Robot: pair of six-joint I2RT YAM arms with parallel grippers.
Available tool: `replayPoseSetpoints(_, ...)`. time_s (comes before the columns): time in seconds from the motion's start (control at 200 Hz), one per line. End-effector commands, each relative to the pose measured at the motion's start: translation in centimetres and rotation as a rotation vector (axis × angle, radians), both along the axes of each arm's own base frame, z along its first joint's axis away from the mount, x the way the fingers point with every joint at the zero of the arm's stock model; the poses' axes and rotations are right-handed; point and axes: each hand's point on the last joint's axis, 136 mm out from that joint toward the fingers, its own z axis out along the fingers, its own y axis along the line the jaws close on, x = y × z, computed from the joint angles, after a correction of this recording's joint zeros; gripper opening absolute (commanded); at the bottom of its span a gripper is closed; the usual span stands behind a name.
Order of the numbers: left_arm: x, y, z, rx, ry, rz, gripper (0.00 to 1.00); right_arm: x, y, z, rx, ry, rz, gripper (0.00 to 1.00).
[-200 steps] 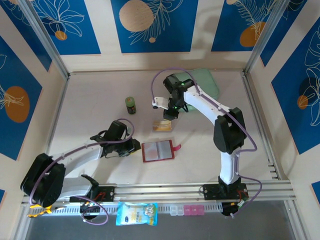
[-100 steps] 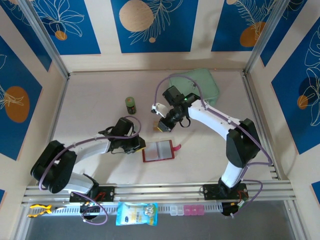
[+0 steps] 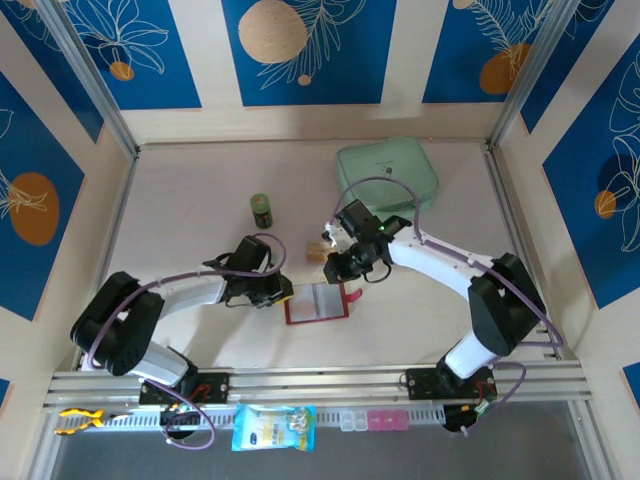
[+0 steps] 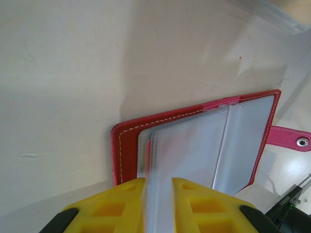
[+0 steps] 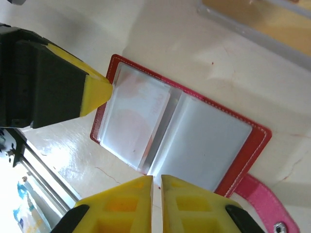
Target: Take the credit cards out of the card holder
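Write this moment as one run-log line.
left gripper: part open at card holder sleeves | right gripper: nearly shut above its far edge | credit cards: none seen lying on table

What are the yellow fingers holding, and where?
The left gripper is part open at the card holder, by the edge of its clear sleeves. The right gripper is shut above the card holder, holding nothing.
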Motion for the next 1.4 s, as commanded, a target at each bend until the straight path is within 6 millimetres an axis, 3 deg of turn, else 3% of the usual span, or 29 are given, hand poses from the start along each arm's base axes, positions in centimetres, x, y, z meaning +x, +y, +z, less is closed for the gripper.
replayPoseSetpoints(0.0, 0.5, -0.8, 0.5, -0.015, -0.017, -0.021, 0.19, 0.1, 1.0, 1.3, 0.09, 0.043, -0.161, 0.13)
replayPoseSetpoints(0.375, 0.9, -1.0, 0.5, -0.016, -0.032, -0.027, 0.2, -1.7, 2.5, 0.6, 0.121, 0.196, -0.295, 0.13)
replayPoseSetpoints(0.665, 1.2, -1.2, 0.9, -0.023, -0.051, -0.031, 0.2, -2.5, 4.5, -0.7, 0.14, 0.272, -0.268, 0.15)
replayPoseSetpoints(0.79, 0.9, -0.4, 1.3, 0.01, -0.06, -0.02, 0.19, -2.7, 5.2, -1.1, 0.148, 0.297, -0.258, 0.16)
replayPoseSetpoints(0.98, -0.5, 0.7, 0.6, 0.035, -0.019, -0.008, 0.11, -2.6, 5.9, -1.9, 0.147, 0.325, -0.252, 0.21)
replayPoseSetpoints(1.215, -1.1, 0.7, -0.2, -0.002, -0.002, 0.008, 0.01, -2.5, 5.9, -2.6, 0.121, 0.335, -0.25, 0.23)
replayPoseSetpoints(1.395, -1.4, 0.7, -1.1, 0.01, 0.027, 0.004, 0.0, -2.6, 5.6, -2.8, 0.105, 0.336, -0.257, 0.24)
